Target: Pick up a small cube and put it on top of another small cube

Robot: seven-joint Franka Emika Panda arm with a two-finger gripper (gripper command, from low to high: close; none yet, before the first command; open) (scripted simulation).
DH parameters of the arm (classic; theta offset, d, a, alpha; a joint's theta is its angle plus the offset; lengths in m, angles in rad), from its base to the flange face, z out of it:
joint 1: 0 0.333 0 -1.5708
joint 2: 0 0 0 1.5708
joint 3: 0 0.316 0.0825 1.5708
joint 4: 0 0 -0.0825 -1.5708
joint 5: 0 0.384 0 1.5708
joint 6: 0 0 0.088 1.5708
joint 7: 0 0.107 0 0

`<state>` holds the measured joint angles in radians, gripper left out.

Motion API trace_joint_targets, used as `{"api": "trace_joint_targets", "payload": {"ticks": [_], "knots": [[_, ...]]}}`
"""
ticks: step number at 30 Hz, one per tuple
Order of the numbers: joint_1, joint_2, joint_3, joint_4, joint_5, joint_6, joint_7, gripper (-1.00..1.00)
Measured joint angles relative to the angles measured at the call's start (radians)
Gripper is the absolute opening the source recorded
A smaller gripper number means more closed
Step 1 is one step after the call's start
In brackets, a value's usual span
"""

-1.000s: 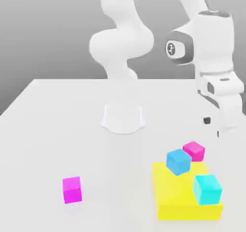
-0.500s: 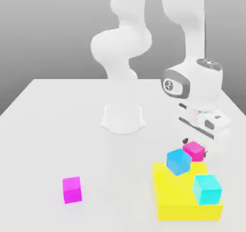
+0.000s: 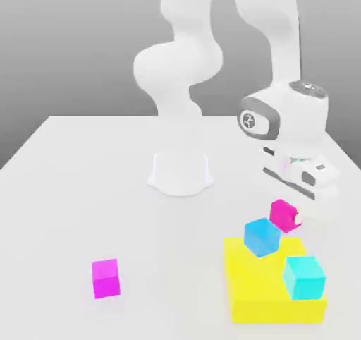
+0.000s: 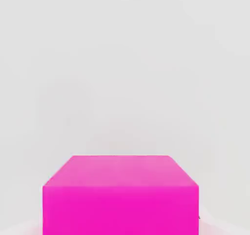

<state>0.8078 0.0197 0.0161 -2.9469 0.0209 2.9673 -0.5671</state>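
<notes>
Gripping the small hot-pink cube (image 3: 282,214), end effector (image 3: 288,215) clamped on it, lifting it clear of the white worktop (image 3: 70,190) just behind the yellow block (image 3: 262,289). Sitting on that block: a blue cube (image 3: 262,236) at the far edge, a cyan cube (image 3: 304,276) nearer. Lying well apart toward the exterior view's left: a magenta cube (image 3: 106,278). Filling the hand view's foreground: the pink cube (image 4: 120,195).
</notes>
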Motion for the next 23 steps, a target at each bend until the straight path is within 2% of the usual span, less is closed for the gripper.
{"api": "trace_joint_targets", "payload": {"ticks": [4, 13, 15, 19, 20, 23], "knots": [[-0.013, -0.111, -0.020, -0.005, -0.015, -0.108, -0.022, -1.00], [-0.169, -0.331, -0.197, 0.138, -0.111, -0.468, -0.331, -1.00], [-0.174, -0.301, -0.216, 0.142, -0.109, -0.443, -0.361, -1.00], [-0.165, -0.177, -0.232, 0.125, -0.088, -0.303, -0.387, -1.00], [-0.165, -0.158, -0.233, 0.122, -0.085, -0.281, -0.389, 1.00], [-0.165, -0.158, -0.233, 0.122, -0.085, -0.281, -0.389, 1.00]]}}
